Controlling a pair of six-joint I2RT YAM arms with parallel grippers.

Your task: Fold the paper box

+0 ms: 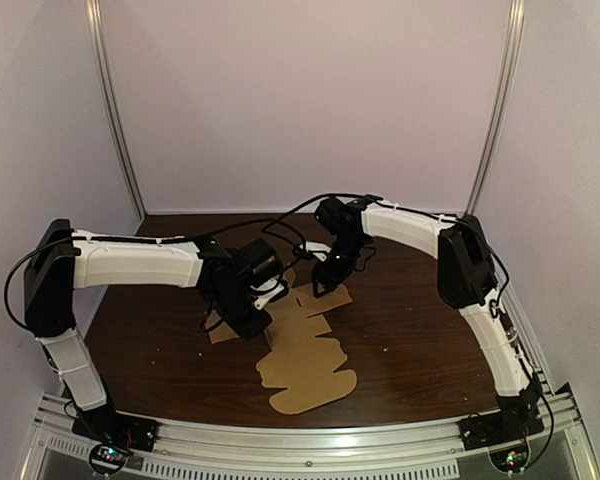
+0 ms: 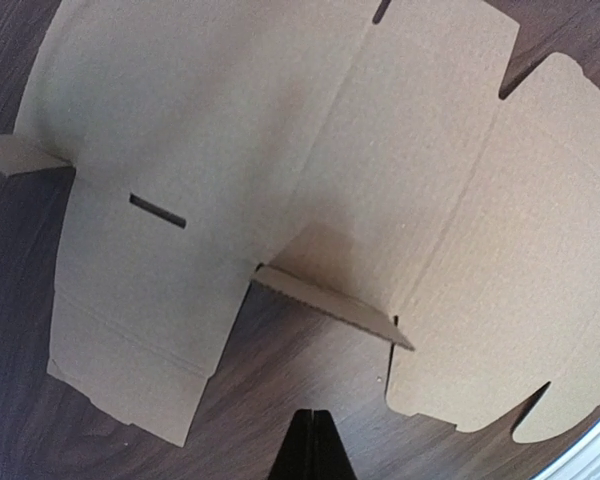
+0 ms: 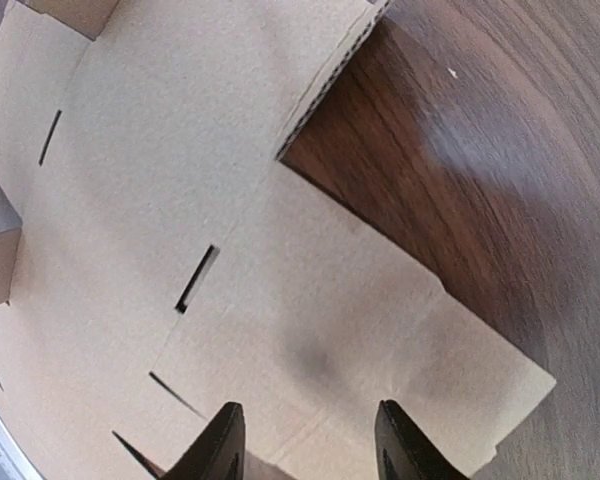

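Dark table (image 1: 420, 340): arms bend over paper box (image 1: 305, 375); right gripper (image 3: 305, 418) parted (left gripper (image 2: 310, 450) unclear).

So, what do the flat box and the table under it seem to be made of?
The box looks like corrugated cardboard, plain brown and matte: its cut edge shows the wavy inner layer. The table shows dark wood grain with a soft sheen; whether it is solid wood, veneer or laminate, I cannot tell.

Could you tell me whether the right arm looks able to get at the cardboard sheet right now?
Likely yes: the right gripper is open directly over the cardboard sheet, which lies flat on the table, and nothing shows between its fingers and the sheet.
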